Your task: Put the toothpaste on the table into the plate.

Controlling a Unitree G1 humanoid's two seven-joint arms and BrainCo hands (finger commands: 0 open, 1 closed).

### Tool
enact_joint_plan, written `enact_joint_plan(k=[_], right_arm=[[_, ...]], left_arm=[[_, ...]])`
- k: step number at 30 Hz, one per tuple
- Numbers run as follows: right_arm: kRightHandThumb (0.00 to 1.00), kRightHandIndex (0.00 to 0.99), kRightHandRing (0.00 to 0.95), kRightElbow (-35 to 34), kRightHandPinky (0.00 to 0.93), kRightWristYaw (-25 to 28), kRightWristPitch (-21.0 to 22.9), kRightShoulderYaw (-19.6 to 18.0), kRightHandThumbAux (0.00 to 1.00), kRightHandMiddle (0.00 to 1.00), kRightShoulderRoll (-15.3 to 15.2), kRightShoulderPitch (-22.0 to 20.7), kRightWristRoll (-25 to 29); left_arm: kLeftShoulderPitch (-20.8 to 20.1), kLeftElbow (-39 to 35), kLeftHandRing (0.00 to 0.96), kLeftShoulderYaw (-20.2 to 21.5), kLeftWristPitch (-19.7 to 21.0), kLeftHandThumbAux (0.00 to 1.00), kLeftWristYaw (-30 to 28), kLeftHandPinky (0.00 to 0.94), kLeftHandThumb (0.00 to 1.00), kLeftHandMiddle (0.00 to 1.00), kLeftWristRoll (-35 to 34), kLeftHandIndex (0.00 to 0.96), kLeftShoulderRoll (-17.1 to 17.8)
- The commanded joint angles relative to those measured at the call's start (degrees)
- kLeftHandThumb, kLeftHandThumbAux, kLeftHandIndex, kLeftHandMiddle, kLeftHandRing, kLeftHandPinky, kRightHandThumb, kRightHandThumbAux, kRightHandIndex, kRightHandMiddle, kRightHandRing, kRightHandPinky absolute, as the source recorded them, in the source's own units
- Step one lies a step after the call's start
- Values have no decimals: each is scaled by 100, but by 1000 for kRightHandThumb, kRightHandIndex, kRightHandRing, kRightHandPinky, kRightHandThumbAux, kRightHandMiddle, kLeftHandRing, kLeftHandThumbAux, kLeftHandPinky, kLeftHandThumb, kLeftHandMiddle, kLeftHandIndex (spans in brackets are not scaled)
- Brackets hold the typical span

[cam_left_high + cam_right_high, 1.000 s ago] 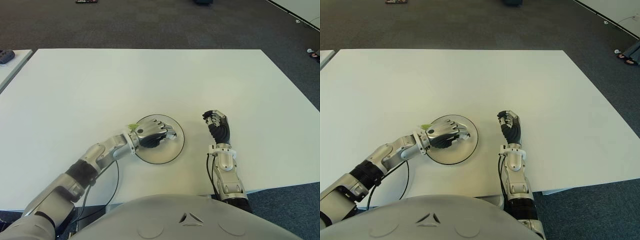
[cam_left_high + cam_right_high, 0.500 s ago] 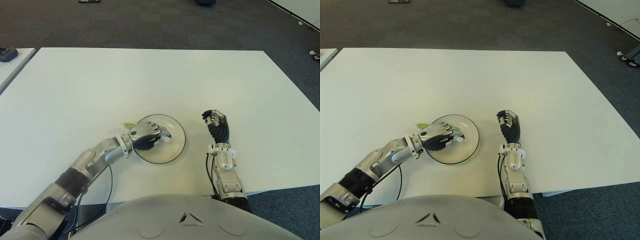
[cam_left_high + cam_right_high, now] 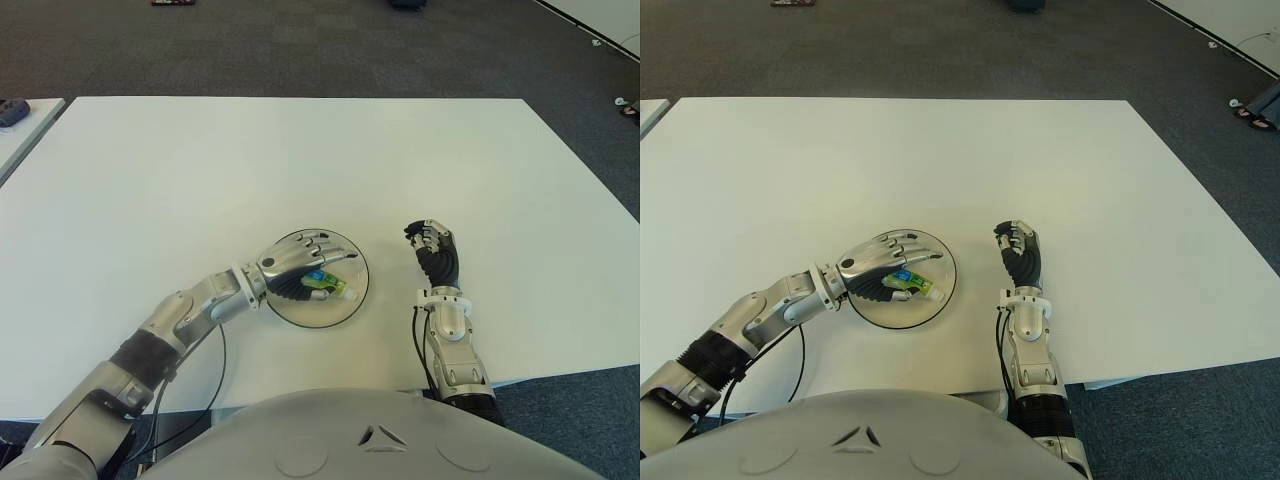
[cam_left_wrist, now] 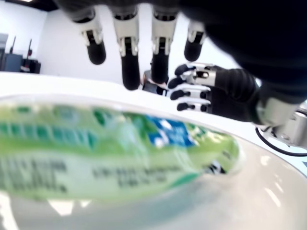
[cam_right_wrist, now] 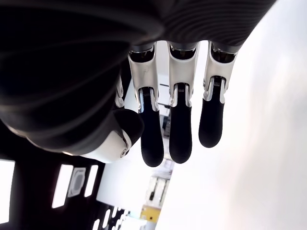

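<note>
Hovering over the plate (image 3: 352, 293), the left hand (image 3: 298, 268) spreads its fingers, gripping nothing; the toothpaste (image 3: 325, 283) lies in the plate, apparently released. The right hand (image 3: 436, 253), right of the plate, is loosely curled and empty.

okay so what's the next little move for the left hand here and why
Probably lift the left hand up and back off the plate. The toothpaste already lies in the plate and the fingers are spread above it, gripping nothing. The right hand shows right of the plate.
</note>
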Motion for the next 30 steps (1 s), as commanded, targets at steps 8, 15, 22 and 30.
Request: enact_joint_plan(k=[8,15,22,30], right_arm=[[714,420,440,67,436,20,28,-14,732,465,-11,-90,-3],[713,420,440,61,434,37,38,-21,732,465,-14,-101,15],[713,420,442,61,437,64,49,-33,733,466,-14,-110,37],[714,419,446,67,441,72,42,-61,732,468,-11,-128,44]], left_arm=[[-163,190,0,25,228,242,945,0,236,0,626,0,-38],[-298,401,0,76,128,221,1453,0,276,0,546,0,-103],[-422,621,0,277,-14,214,1564,0,306,0,83,0,-189],[-265,618,0,696,-46,305,1350,33,284,0,-923,0,-437]])
